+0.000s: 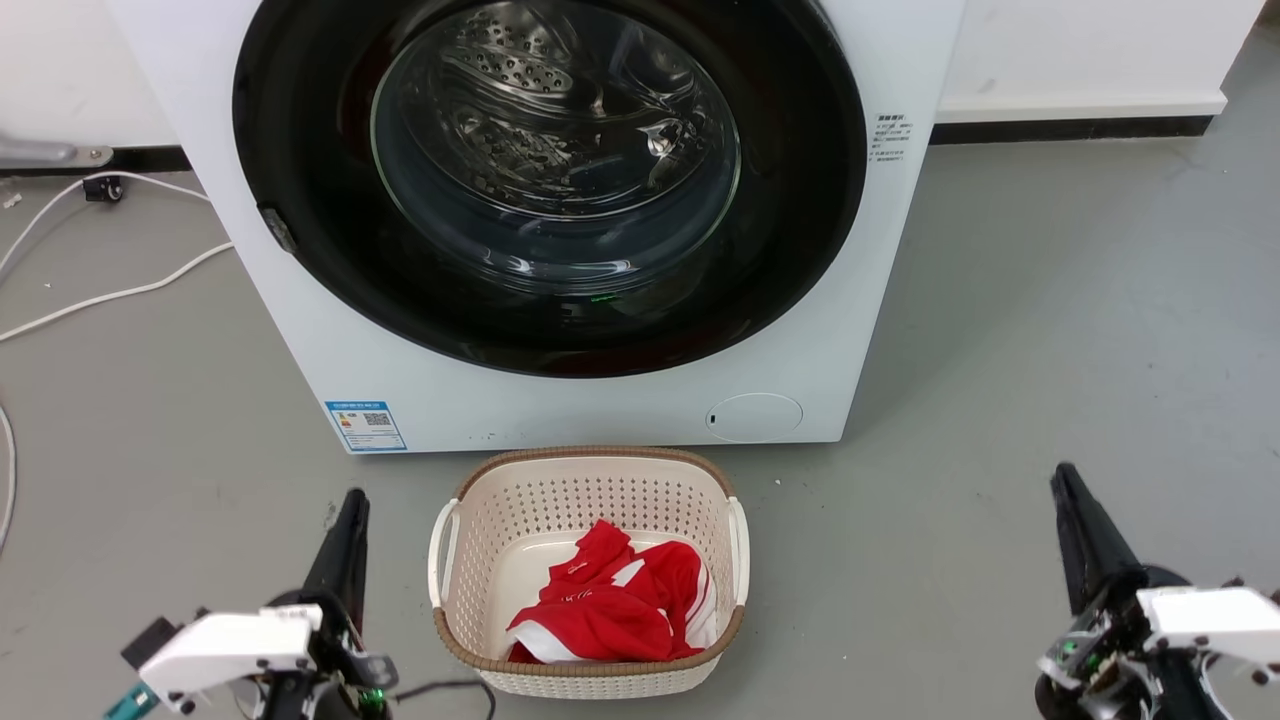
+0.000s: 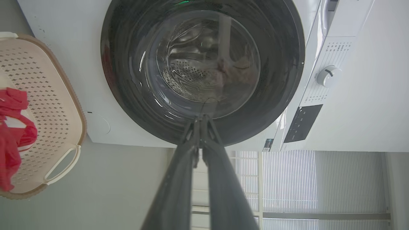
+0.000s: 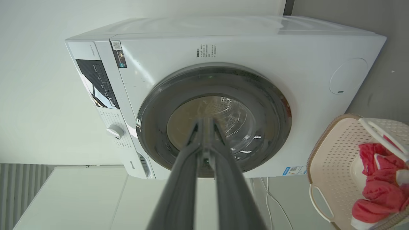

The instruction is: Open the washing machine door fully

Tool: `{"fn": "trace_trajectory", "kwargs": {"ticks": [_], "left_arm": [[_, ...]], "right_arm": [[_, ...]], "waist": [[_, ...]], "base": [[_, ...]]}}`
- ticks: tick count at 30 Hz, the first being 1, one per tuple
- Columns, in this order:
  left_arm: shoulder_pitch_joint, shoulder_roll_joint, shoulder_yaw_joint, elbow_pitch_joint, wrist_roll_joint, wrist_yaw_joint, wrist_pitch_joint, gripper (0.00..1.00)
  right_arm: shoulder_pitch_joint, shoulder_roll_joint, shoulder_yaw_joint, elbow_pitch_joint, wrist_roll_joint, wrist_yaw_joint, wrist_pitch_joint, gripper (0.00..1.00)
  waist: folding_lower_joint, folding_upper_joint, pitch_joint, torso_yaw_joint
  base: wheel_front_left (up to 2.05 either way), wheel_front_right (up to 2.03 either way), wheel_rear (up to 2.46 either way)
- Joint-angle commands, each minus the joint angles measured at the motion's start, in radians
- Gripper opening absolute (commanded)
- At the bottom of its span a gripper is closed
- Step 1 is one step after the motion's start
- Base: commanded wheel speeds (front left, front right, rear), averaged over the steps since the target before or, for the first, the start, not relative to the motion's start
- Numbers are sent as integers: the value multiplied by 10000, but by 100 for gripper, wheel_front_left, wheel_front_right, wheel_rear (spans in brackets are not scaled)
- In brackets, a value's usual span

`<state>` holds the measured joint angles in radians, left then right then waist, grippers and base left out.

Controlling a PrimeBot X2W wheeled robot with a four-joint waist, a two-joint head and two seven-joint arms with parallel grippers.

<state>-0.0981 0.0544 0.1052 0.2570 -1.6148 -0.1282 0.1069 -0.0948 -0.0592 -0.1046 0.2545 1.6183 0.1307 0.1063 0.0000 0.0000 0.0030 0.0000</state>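
Left claw and right claw, closed and empty, face the shut washing machine door; hook its rim first.

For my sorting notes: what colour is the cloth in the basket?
The cloth is red with white trim; the head view shows it best.

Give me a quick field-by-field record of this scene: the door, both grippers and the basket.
door: washing machine door closed, flush with the washing machine front
left gripper: shut, holding nothing, low, apart from the door
right gripper: shut, holding nothing, low, apart from the door
basket: on the floor before the machine, between the grippers
basket contents: red garment
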Motion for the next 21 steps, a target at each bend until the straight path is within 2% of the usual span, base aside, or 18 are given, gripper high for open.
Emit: {"fn": "trace_trajectory", "kwargs": {"ticks": [1,12,21], "left_arm": [[20,-6,-12,8,-4,2,-13,100],[-81,-8,-405,-316,289,-3,-566,100],[-136,-11,-323,-742,1958,-7,-966,100]], "right_arm": [[22,2,5,18,1,0,-14,100],[143,14,199,-424,-413,0,-565,100],[214,23,268,-947,-2437,0,-963,100]], "waist": [[0,0,1,-1],[0,0,16,-2],[0,0,23,44]], "base": [[0,0,0],[0,0,0],[0,0,0]]}}
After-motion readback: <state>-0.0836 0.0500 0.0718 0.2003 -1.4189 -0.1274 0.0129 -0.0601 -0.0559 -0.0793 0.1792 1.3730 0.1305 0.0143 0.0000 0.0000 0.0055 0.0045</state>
